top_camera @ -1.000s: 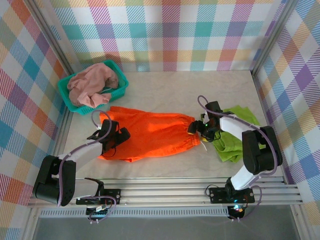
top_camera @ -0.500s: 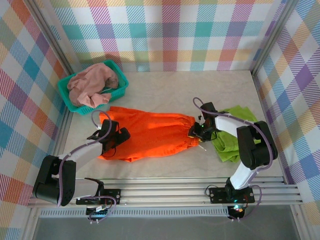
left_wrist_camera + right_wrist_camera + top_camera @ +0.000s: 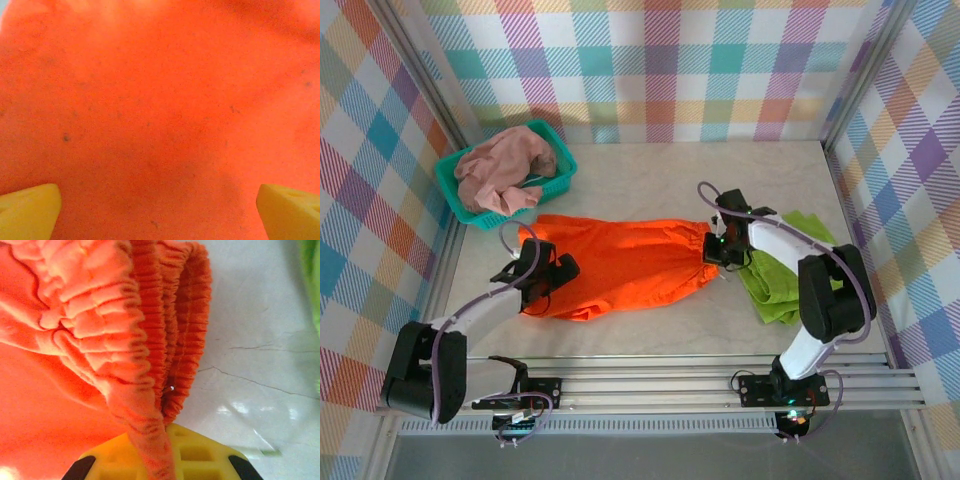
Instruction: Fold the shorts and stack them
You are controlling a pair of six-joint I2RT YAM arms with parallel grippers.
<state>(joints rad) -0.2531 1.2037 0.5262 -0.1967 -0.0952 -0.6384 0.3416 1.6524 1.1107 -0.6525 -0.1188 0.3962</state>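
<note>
The orange shorts (image 3: 620, 265) are lying spread across the table (image 3: 650, 180). The right gripper (image 3: 713, 250) is pinching their gathered waistband at the right end, jaws closed on the cloth. The left gripper (image 3: 555, 272) is hanging over their left end, jaws wide apart, gripping nothing. The green shorts (image 3: 780, 285) are lying just right of them, partly under the right arm. The pink shorts (image 3: 505, 165) are sitting in the basket (image 3: 448, 190) beyond their left end.

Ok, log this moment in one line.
right gripper: shut on orange shorts waistband | left gripper: open, over orange shorts
</note>
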